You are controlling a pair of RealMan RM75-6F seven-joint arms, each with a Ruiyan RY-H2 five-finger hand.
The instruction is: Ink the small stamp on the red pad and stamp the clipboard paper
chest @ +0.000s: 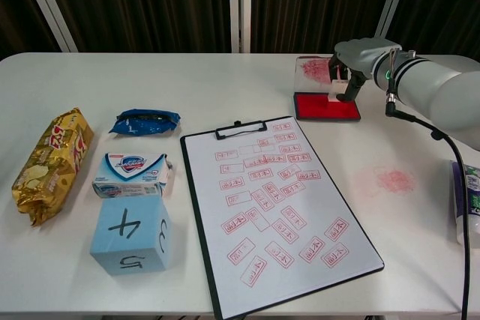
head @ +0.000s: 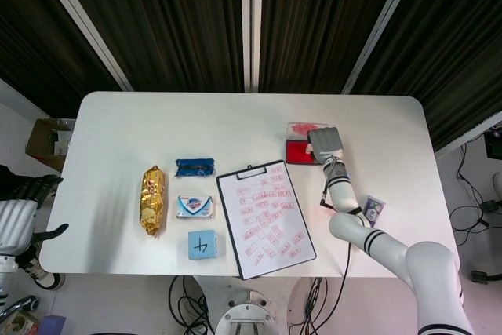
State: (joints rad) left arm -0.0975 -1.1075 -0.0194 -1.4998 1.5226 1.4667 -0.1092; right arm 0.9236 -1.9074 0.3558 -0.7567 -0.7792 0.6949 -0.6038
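The red ink pad (chest: 319, 107) (head: 296, 152) lies open at the back right, its stained clear lid (chest: 313, 69) raised behind it. My right hand (chest: 358, 59) (head: 326, 143) hovers over the pad and pinches the small pale stamp (chest: 337, 89), whose base touches the red surface. In the head view the hand hides the stamp. The clipboard (chest: 225, 134) (head: 252, 170) lies in the middle, and its paper (chest: 277, 200) (head: 267, 217) bears several red stamp marks. My left hand (head: 30, 187) rests off the table's left edge, fingers apart and holding nothing.
At the left lie a gold snack bag (chest: 49, 162), a blue packet (chest: 146, 121), a soap box (chest: 131, 174) and a blue cube (chest: 131, 234) marked 4. A red ink smear (chest: 394, 180) stains the table at the right, near a tube (chest: 469, 200) at the edge.
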